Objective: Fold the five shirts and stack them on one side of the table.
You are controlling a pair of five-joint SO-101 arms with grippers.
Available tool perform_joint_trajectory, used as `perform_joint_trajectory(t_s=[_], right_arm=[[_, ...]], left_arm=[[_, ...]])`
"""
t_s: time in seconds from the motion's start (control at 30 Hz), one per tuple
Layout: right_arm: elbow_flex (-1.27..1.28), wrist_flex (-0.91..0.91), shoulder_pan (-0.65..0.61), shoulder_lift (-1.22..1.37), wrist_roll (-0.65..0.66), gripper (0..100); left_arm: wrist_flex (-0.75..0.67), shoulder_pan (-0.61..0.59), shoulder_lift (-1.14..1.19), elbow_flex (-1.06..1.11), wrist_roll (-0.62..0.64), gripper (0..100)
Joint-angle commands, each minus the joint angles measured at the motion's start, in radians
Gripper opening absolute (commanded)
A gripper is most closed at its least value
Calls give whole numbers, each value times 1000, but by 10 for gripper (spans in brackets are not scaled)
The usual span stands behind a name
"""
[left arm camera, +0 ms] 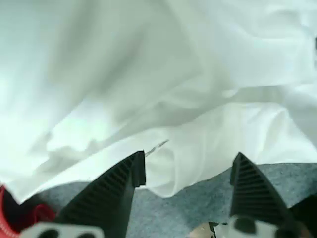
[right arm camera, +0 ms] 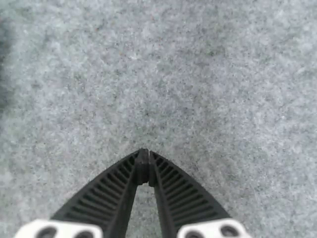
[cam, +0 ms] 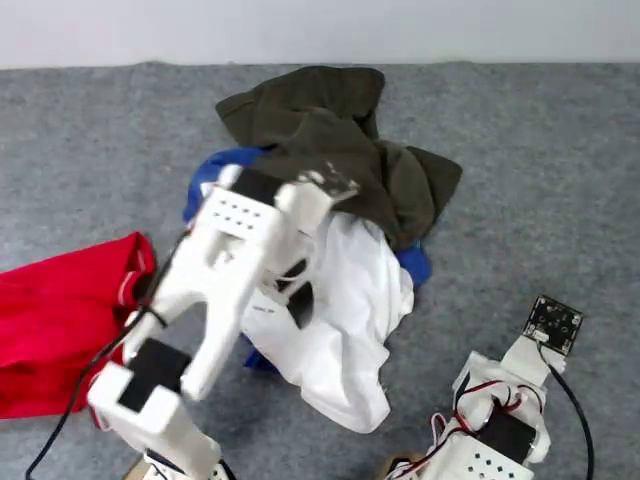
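Note:
A heap of shirts lies mid-table: a dark olive shirt (cam: 330, 140) on top at the back, a blue shirt (cam: 212, 175) peeking out beneath it, and a white shirt (cam: 345, 320) spread toward the front. Apart from the heap, a red shirt (cam: 60, 310) lies at the left edge. My left arm (cam: 230, 270) hangs over the white shirt. Its gripper (left arm camera: 190, 166) is open just above the white shirt's (left arm camera: 188, 99) hem, nothing between the fingers. My right arm (cam: 500, 425) sits folded at the front right, and its gripper (right arm camera: 143, 168) is shut and empty over bare cloth.
The table is covered in grey felt (cam: 540, 180), bare on the right side and along the back left. A red shirt edge (left arm camera: 20, 218) shows beside the left gripper. A white wall runs along the table's far edge.

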Motion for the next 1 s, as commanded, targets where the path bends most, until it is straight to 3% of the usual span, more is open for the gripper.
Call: perform_joint_trajectory(t_s=[0.0, 0.33, 0.43, 0.53, 0.77, 0.97], right_arm=[[14, 4, 16, -2, -6, 11], [14, 4, 16, -2, -6, 11], [14, 4, 16, -2, -6, 11], [14, 4, 16, -2, -6, 11], [14, 4, 16, -2, -6, 11], [14, 4, 16, -2, -6, 11]], left_arm=[[5, 28, 58, -35, -23, 284], [-190, 31, 391, -35, -21, 272], [-218, 31, 433, -38, -26, 175], [-213, 26, 394, -39, -29, 9], [-167, -92, 199, -35, -26, 13], [-149, -316, -68, -35, -23, 13]])
